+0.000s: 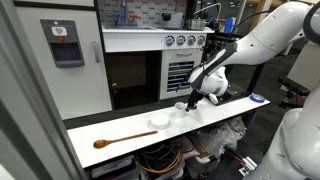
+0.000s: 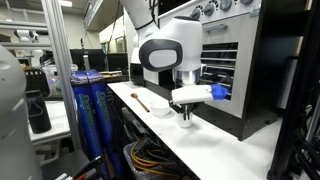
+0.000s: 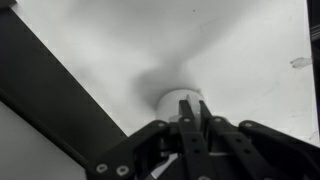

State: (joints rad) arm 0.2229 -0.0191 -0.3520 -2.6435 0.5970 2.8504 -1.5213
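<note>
Currently the white cup (image 3: 176, 99) stands upright on the bench (image 1: 100, 128), directly under the wrist and a little back from the front edge. The fingers (image 3: 187, 114) are drawn narrow and appear to pinch the cup's near rim between them. The wrist view shows them together over the rim, though the contact line itself is shadowed. In an exterior view the fingers (image 2: 185, 113) point straight down, with the cup (image 2: 185, 122) at their tips. No gap shows beneath the cup, so the grip is judged made and the cup not yet raised off the bench. Just beside it, toward the spoon end, a second white bowl (image 1: 159, 121) sits apart from the fingers. Farther along the same side lies a wooden spoon (image 1: 118, 140), well apart from the cup. At the opposite end of the bench rests a blue object (image 1: 258, 98), too small to identify. Behind the bench stands a steel appliance with a row of dials (image 1: 181, 41). Its front is close behind the arm and is judged the nearest obstruction to movement away from the bench edge. Cables (image 1: 160, 158) hang in the space below the bench, and blue containers (image 2: 95, 105) stand beside it. Neither is near the fingers.
</note>
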